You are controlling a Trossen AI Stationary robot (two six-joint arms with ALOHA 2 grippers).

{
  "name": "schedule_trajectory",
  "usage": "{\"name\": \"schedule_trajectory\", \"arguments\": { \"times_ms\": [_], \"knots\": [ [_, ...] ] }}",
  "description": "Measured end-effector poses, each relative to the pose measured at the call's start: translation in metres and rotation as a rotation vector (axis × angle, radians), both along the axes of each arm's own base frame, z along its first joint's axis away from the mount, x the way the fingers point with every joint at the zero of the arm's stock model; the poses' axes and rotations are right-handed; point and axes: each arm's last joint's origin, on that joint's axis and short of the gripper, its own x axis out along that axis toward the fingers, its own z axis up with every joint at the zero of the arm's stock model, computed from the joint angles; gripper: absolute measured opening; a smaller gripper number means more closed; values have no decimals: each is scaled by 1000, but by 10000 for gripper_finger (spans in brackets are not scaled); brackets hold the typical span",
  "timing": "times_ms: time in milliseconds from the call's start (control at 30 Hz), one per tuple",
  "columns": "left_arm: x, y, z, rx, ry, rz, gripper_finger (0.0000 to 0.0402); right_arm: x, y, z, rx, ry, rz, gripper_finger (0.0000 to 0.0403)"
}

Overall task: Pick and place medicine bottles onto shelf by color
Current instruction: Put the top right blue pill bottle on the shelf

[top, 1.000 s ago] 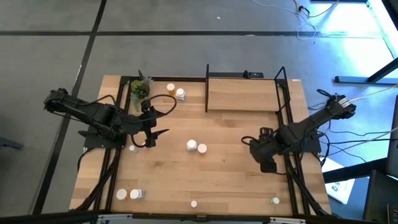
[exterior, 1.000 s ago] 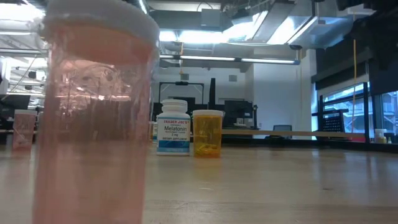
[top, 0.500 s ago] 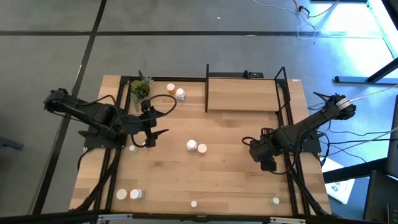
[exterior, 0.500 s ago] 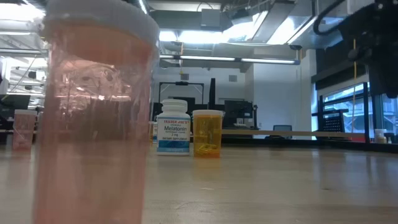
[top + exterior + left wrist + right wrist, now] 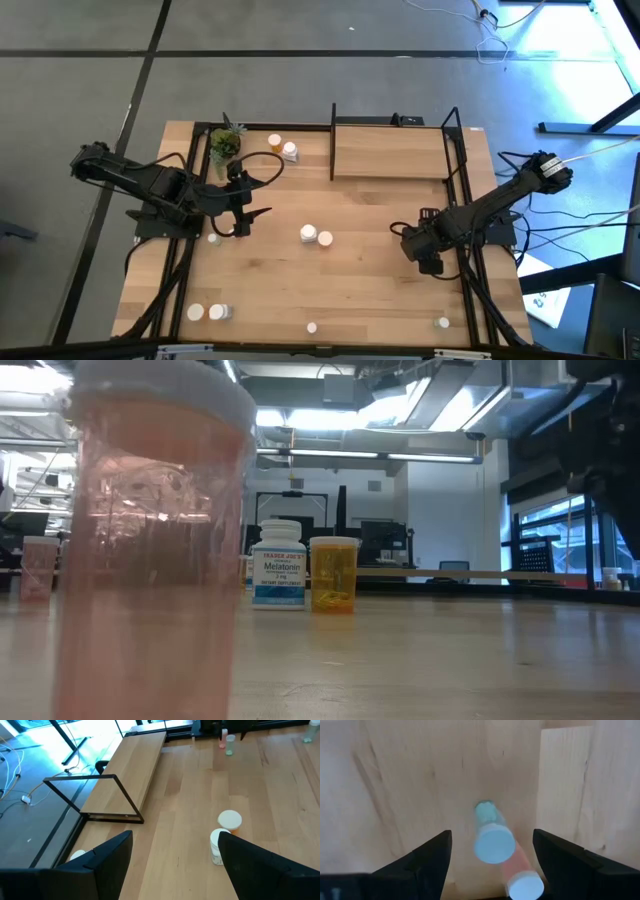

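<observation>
floor (image 5: 90, 100): grey w/ dark seams | ceiling lights (image 5: 330, 420): lit | windows (image 5: 560, 545): right | cables (image 5: 495, 45): loose

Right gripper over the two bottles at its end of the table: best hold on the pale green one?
Grip the pale green bottle across its round body, just under the white cap, coming from above. It stands upright below the open fingers of the right gripper. The pink bottle stands very close on one side, so keep both fingers off that side.
</observation>
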Motion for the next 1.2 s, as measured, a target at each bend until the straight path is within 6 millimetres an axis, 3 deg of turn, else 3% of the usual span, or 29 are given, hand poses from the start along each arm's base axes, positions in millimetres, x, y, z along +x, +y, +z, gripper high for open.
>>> {"name": "schedule_trajectory", "arguments": {
  "times_ms": [600,967,1200],
  "knots": [
    [0,0,0,-1,0,0,289,1,0,-1,-14,-14,-4,280],
    [0,0,0,-2,-1,0,289,1,0,-1,-14,-12,-3,219],
    [0,0,0,-2,-1,0,289,1,0,-1,-14,-13,-3,210]
  ]
}}
